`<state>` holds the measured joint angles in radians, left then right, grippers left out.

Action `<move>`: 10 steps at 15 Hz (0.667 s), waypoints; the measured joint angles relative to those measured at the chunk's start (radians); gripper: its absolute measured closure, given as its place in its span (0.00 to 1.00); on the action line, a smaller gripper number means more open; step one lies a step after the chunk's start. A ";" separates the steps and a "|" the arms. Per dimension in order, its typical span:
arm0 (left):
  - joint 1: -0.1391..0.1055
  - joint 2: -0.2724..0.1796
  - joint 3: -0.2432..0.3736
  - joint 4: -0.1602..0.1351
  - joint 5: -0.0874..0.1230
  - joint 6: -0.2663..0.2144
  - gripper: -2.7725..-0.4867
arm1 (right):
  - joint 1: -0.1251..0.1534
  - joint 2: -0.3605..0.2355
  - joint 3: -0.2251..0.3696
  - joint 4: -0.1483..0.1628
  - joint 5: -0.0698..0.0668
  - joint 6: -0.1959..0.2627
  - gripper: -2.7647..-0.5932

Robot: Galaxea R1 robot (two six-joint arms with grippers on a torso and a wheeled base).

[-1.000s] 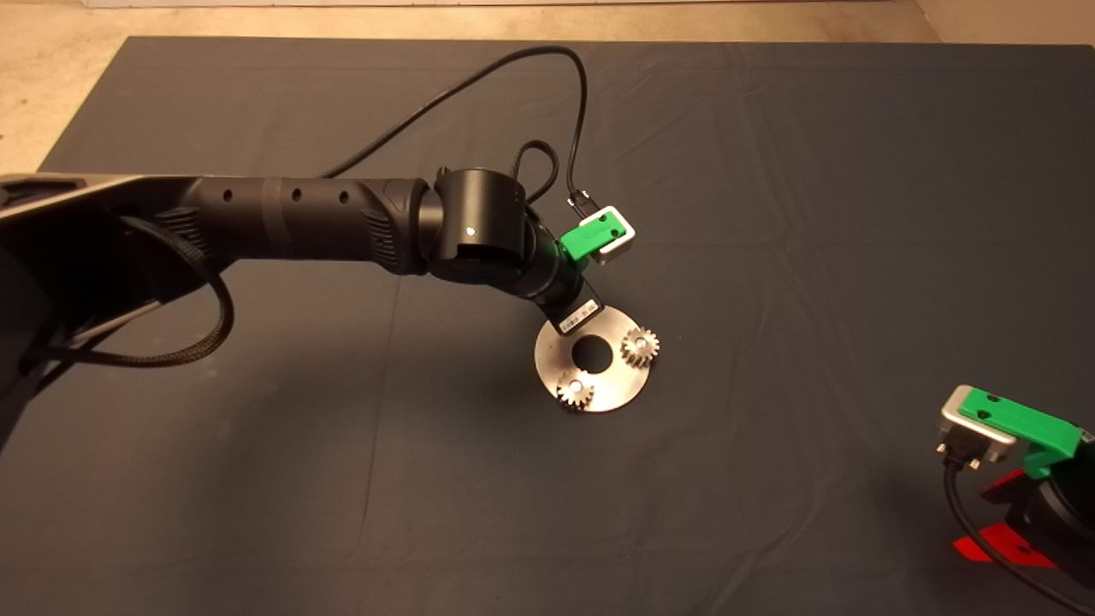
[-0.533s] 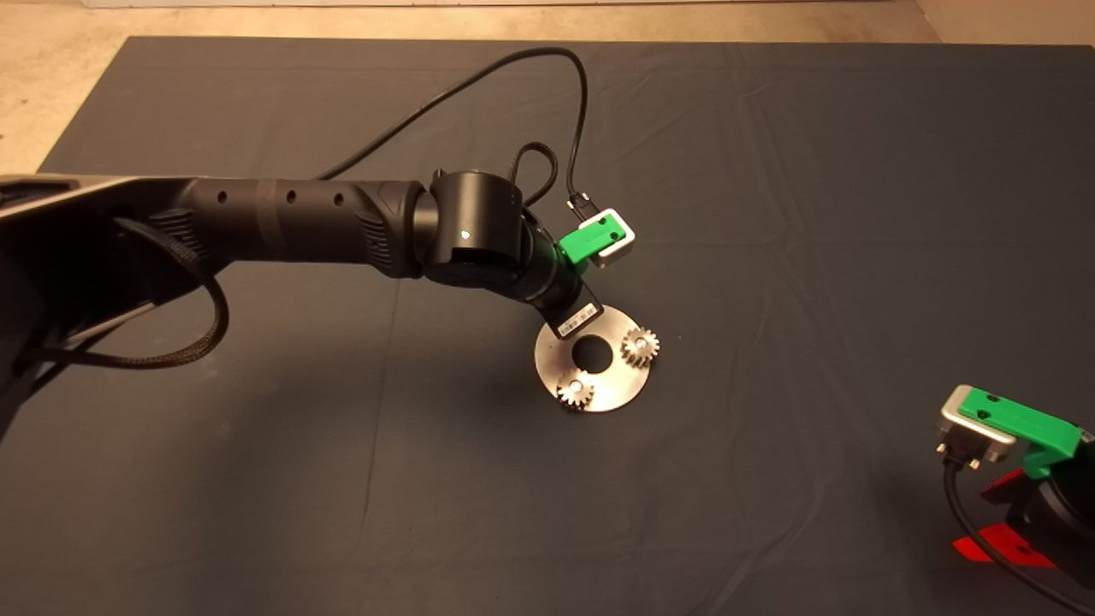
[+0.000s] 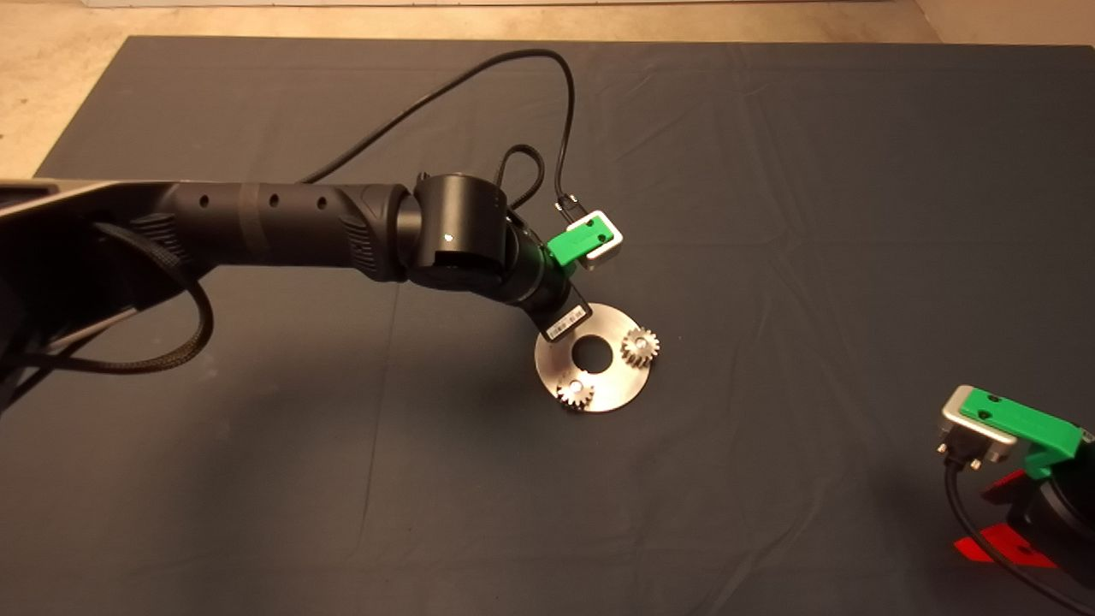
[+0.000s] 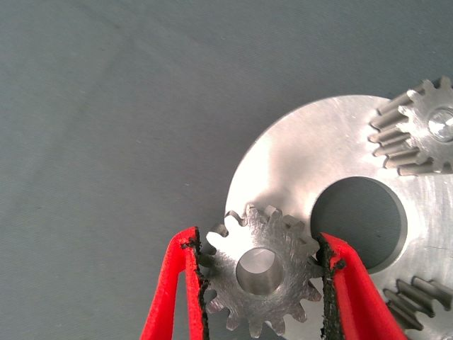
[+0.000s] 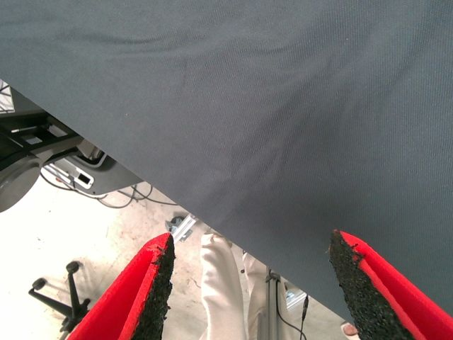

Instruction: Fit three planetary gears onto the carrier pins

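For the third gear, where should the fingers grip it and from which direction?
Grip the third gear across its toothed rim from above, as the left gripper does: it lies flat, the hole stays free for a pin, and the disc below blocks lower approaches.

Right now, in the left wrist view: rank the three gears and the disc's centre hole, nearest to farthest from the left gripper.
1. The gear between the left gripper fingers, over the disc's edge.
2. Centre hole, just beyond one finger.
3. Cut-off gear at the picture's edge.
4. Far gear, across the hole.
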<state>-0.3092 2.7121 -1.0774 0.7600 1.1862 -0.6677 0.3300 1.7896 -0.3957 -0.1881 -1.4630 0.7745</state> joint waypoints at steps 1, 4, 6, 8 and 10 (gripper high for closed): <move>0.010 0.000 0.002 0.004 -0.003 0.000 0.93 | 0.000 0.000 0.000 0.000 0.000 0.000 0.53; 0.013 0.002 0.002 0.011 -0.011 0.000 0.93 | 0.000 0.000 0.000 0.000 0.000 0.000 0.53; 0.013 0.003 0.002 0.011 -0.013 0.000 0.93 | 0.000 0.000 0.000 0.000 0.000 0.000 0.53; 0.013 0.003 0.001 0.011 -0.016 0.000 0.93 | 0.000 0.000 0.000 0.000 0.000 0.000 0.53; 0.013 0.003 -0.004 0.011 -0.024 0.001 0.93 | 0.000 0.000 0.000 0.000 0.000 0.000 0.53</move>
<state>-0.2966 2.7151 -1.0815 0.7711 1.1618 -0.6668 0.3300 1.7897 -0.3957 -0.1879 -1.4630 0.7745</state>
